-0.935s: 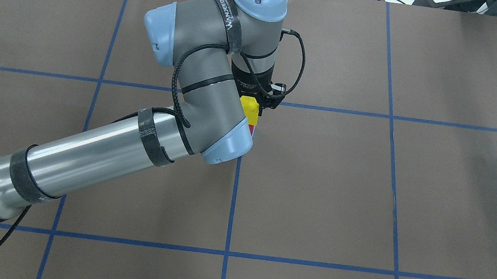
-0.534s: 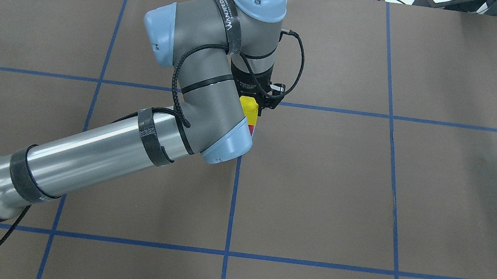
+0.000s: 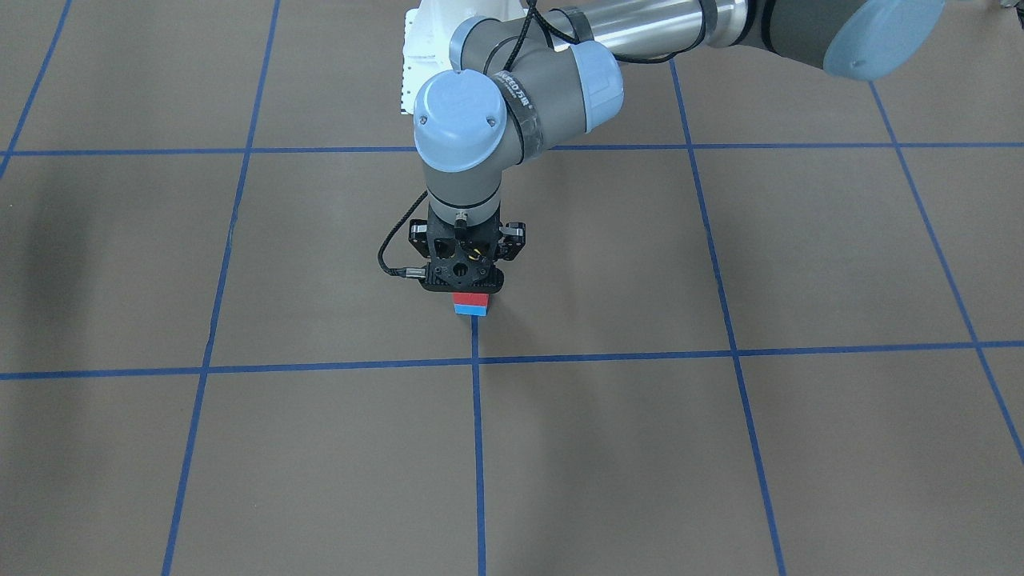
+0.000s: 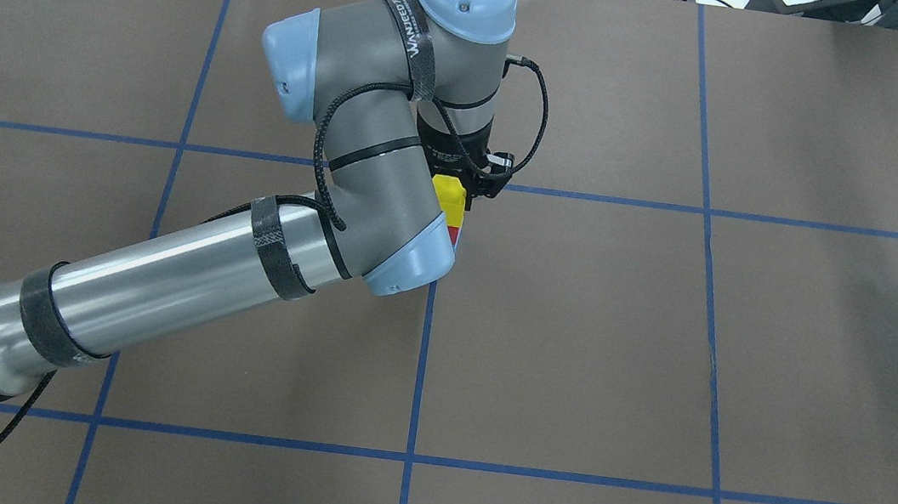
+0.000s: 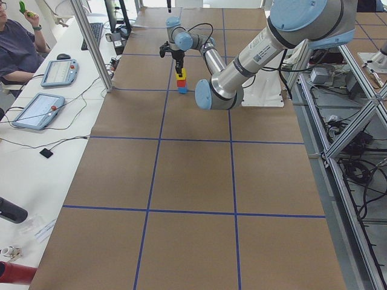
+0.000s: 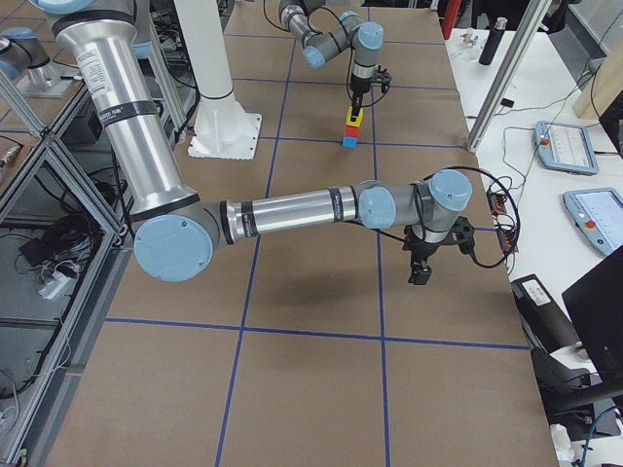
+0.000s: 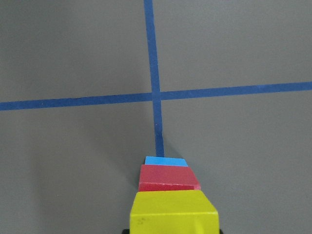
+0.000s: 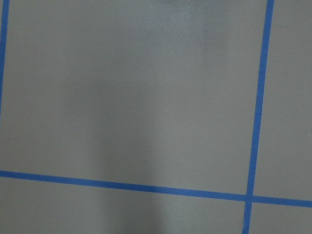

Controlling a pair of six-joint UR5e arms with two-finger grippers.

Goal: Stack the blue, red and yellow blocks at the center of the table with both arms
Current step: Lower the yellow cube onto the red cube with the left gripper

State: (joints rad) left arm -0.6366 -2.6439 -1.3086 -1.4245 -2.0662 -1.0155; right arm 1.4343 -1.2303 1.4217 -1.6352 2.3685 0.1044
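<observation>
exterior front-facing: blue cube block [image 3: 470, 311] on the brown papered table [image 3: 720, 448], just beside the centre tape cross [image 3: 475, 362]; red cube block [image 3: 470, 299] on it; left gripper [image 3: 469, 285] directly over both. left wrist-mounted: yellow cube block [image 7: 173, 212] tops the stack; the gripper clasps it. exterior right: right gripper [image 6: 421, 267] well apart, opening unreadable. one block per colour. judged: stack built, only release and withdrawal left.

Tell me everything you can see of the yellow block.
The yellow block is a small, matte, plain cuboid, sitting level on top: it rests on the red block, which sits on the blue block, near a crossing of blue tape lines. The left gripper stands directly over it; its fingers grip it.
</observation>
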